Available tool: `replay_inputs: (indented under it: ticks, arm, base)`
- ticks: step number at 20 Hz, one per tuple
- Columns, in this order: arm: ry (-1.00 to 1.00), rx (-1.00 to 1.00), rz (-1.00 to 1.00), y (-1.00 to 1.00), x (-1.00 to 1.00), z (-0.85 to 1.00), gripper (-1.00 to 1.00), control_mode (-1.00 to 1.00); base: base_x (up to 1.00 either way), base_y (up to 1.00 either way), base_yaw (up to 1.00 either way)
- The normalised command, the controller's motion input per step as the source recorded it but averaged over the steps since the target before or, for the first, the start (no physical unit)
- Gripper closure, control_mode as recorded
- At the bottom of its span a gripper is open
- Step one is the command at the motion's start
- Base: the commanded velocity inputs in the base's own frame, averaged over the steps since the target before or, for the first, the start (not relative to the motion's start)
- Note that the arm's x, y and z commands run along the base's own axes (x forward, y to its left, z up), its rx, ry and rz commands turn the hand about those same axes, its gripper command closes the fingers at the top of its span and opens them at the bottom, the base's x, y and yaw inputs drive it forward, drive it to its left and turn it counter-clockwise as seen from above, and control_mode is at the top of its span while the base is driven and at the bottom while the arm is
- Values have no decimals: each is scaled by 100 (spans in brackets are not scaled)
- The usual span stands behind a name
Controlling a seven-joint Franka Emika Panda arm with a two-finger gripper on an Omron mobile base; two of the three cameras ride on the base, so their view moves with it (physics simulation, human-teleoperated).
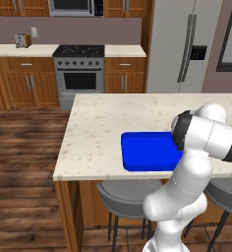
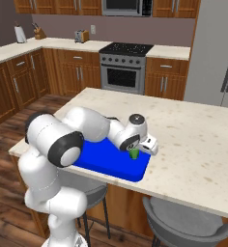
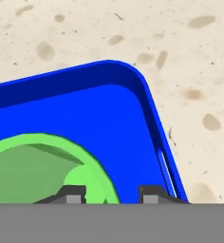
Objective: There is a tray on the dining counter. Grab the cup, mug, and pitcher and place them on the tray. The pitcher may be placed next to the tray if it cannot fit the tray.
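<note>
The arm reaches over the counter (image 2: 193,144) with the gripper (image 2: 135,150) low above the right-hand end of the tray (image 2: 104,164). The cup (image 2: 134,153) sits directly under the hand, between the jaws; in the hand view its green rim (image 3: 92,163) passes between the two dark fingertips (image 3: 71,194), one tip inside the cup's mouth and the other just outside its wall. The jaws are open, with a clear gap between the fingertips and the cup's wall. Beyond the fingertips lies the blue tray floor, then the tray's rounded corner (image 3: 133,76), with bare speckled stone past it. The cup's base already rests on the tray.

In the left base view the arm's upper links cover the hand; the tray's (image 1: 142,152) left part is bare.

Progress, as a judgement: the cup is at or very near its place on the tray, so the first of three placements is almost finished, with the cup already released. The mug and pitcher are yet to be fetched; nothing else stands on the visible part of the tray.
</note>
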Motion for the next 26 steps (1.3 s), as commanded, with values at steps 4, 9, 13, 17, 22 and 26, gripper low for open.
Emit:
replay_inputs:
  ticks: [4, 9, 13, 17, 22, 26]
  arm:
    - [0, 0, 0, -3, 3, -23, -100, -100]
    - [-5, 0, 0, 0, -9, 10, -100, -100]
    - [-4, 0, 0, 0, -18, 71, -100, -100]
    - [-1, 0, 0, 12, -12, 97, -100, -100]
    - [4, 0, -1, 36, -26, 97, -100, -100]
    - [21, 0, -1, 58, -67, 78, -100, -100]
  base:
    - [0, 0, 0]
    - [0, 0, 0]
    - [0, 0, 0]
    - [0, 0, 0]
    - [0, 0, 0]
    - [0, 0, 0]
